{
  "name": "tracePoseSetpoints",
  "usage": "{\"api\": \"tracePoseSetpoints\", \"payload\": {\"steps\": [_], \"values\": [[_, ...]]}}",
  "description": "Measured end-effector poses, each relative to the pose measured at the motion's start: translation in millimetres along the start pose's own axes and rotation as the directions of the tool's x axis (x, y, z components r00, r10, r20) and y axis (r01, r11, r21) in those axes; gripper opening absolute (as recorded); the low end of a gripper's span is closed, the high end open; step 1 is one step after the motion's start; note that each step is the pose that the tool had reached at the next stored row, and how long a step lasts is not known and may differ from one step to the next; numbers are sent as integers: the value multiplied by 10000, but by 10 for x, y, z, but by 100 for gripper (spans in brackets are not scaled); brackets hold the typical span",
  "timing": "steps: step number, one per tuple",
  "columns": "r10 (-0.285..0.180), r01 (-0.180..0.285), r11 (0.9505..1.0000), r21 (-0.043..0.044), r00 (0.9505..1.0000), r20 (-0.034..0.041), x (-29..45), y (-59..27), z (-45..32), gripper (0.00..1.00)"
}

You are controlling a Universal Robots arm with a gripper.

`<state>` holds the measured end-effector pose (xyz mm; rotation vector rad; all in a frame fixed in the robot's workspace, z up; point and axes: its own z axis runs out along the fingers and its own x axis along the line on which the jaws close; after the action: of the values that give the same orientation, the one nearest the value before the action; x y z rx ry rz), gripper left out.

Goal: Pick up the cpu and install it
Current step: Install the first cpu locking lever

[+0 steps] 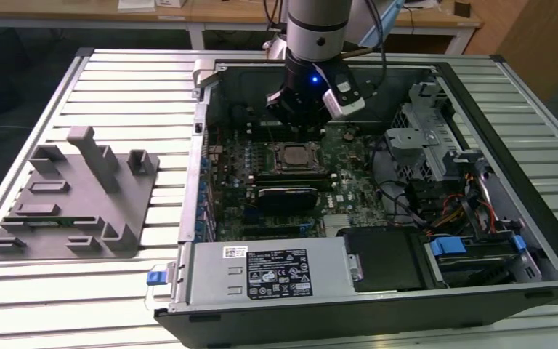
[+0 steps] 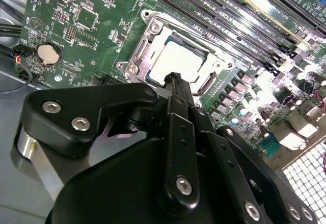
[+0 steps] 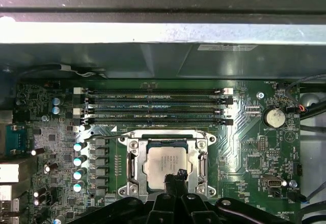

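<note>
The cpu (image 3: 165, 159) lies flat in the motherboard socket, its silver top showing inside the open metal frame (image 3: 131, 164). The second wrist view shows the cpu (image 2: 175, 60) seated in the frame (image 2: 136, 61) too. My gripper (image 3: 175, 176) hangs just above the cpu's near edge, fingers pressed together with nothing between them. In the second wrist view the gripper (image 2: 173, 79) tips meet over that same edge. In the exterior view the gripper (image 1: 304, 113) hovers inside the open computer case, a little behind the cpu (image 1: 295, 155).
Memory slots (image 3: 153, 106) run beside the socket, and a coin battery (image 3: 275, 117) sits on the board. A power supply (image 1: 269, 273) and drive cage (image 1: 434, 138) crowd the case. A grey fixture (image 1: 75, 196) stands at the exterior view's left on the slatted table.
</note>
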<state>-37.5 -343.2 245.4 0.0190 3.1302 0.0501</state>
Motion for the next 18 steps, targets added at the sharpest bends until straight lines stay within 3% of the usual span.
{"api": "tracePoseSetpoints", "payload": {"steps": [9, 18], "values": [[0, 0, 10000, -2, 10000, -2, 23, -1, -3, 11], [1, -1, 10000, -34, 10000, 2, 210, -3, -3, 11]]}}
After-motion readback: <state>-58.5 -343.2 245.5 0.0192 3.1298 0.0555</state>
